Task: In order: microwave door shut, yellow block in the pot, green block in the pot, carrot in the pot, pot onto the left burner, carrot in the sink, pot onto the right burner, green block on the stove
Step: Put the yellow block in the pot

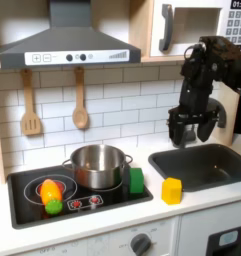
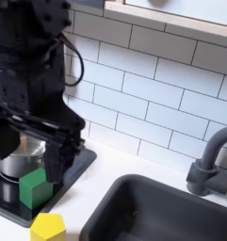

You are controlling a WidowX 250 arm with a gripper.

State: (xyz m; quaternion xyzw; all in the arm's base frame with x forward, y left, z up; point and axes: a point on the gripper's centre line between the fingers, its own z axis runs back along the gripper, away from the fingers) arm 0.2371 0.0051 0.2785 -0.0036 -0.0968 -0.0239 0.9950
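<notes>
In the first exterior view, going left to right: carrot (image 1: 51,191) lies on the left burner of the stove (image 1: 112,199), far left of and below the fingers; pot (image 1: 97,166) sits on the right burner, empty as far as can be told, also left of and below the fingers; green block (image 1: 137,181) stands just beside the pot's right side on the stove edge; yellow block (image 1: 171,190) sits on the counter past the stove, below and slightly left of the fingers, nearest of the loose items. Gripper (image 1: 195,129) hangs above the counter by the yellow block, fingers spread, nothing between them. Microwave door (image 1: 197,25) is up behind the arm; looks flush with the cabinet, so probably shut, judging the yellow block as the next target. In the second exterior view the gripper (image 2: 28,151) is spread in front of the pot (image 2: 21,155), with the green block (image 2: 35,186) and yellow block (image 2: 48,227) low beneath the fingers. Risks: yellow block is small and close to the counter's front edge, so an off-centre pinch could push it off; the green block is near enough that a wide finger could knock it; a low carry could clip the pot rim and shift the pot.
</notes>
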